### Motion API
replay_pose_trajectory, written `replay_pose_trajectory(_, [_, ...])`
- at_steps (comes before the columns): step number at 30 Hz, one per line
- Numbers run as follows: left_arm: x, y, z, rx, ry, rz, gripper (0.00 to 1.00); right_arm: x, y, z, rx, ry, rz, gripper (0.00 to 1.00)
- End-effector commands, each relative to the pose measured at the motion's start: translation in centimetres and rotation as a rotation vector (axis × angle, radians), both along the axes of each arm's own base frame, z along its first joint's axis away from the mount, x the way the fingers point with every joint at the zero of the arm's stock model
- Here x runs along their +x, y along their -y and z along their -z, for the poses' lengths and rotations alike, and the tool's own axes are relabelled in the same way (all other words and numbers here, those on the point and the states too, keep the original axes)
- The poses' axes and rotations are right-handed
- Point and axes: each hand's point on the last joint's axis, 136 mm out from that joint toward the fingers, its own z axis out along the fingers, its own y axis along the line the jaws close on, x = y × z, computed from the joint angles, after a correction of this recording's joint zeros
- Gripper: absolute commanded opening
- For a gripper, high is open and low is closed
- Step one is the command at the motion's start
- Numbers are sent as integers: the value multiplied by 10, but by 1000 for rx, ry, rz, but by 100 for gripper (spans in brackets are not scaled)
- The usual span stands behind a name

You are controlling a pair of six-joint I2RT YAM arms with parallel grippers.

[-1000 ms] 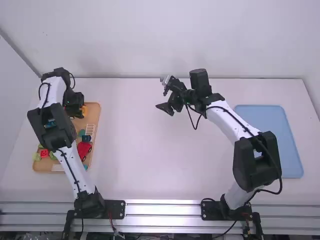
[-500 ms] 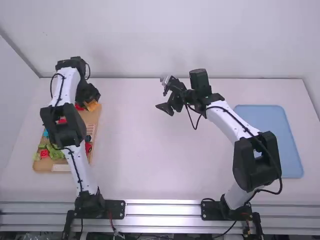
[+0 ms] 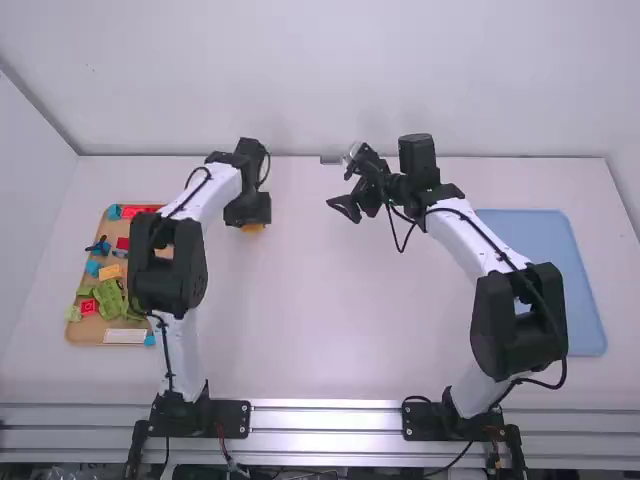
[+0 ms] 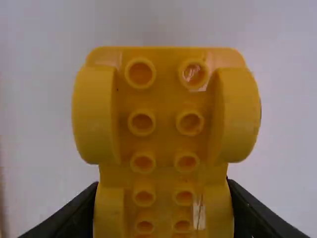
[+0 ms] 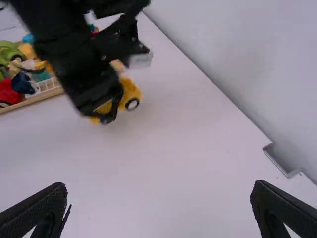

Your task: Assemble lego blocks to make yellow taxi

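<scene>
Our left gripper [image 3: 250, 212] clamped on a yellow car base [image 4: 166, 148], right gripper [image 3: 347, 183] spread, arms partly hiding block tray [image 3: 88, 328], blue tray [image 3: 585, 290]

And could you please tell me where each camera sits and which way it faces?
High view: fixed above and behind the arms, facing forward and down onto the table; both arms show.
Left wrist view: on the left wrist, facing the studded top of the yellow piece between the left gripper's fingers.
Right wrist view: on the right wrist, facing across the table towards the left arm, beyond the right gripper's spread fingers.
High and right wrist views share the tray and left arm.
</scene>
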Motion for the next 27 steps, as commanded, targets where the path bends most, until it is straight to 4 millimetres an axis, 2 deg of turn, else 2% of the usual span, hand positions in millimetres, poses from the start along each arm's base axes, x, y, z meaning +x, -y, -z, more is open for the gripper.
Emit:
replay_pose_trajectory(1, [-33,48,-24,-105,41,516,2,6,8,-12,20,6,11,99])
replay_pose_trajectory(3, [-59,71,-17,-156,30,759,4,0,16,-19,47,-11,-4,99])
replay_pose_trajectory(4, [-59,71,-17,-156,30,759,4,0,16,-19,47,-11,-4,99])
replay_pose_trajectory(5, [-70,81,-10,-172,21,864,6,-5,21,-26,69,-22,-23,98])
replay_pose_trajectory(8, [-83,87,6,-156,8,973,7,-13,35,-33,85,-54,-11,98])
replay_pose_trajectory(10, [-90,91,17,-148,15,1075,25,-20,48,-38,73,-73,9,99])
replay_pose_trajectory(11, [-91,91,19,-148,17,1090,28,-21,49,-38,72,-73,8,99])
replay_pose_trajectory(12, [-96,95,25,-144,25,1157,40,-30,53,-42,58,-65,-10,98])
replay_pose_trajectory(13, [-100,97,29,-137,27,1211,42,-37,56,-44,46,-54,-30,99])
replay_pose_trajectory(15, [-108,100,34,-130,22,1296,41,-50,60,-49,33,-41,-62,99])
replay_pose_trajectory(17, [-114,106,37,-115,21,1363,33,-64,64,-55,15,-32,-81,99])
replay_pose_trajectory(20, [-123,117,41,-94,14,1447,28,-81,64,-58,-8,-31,-112,99])
replay_pose_trajectory(23, [-121,122,50,-41,12,1470,30,-90,57,-55,-21,-36,-151,99])
replay_pose_trajectory(27, [-124,120,61,21,-6,1492,38,-96,52,-52,-24,-56,-170,98])
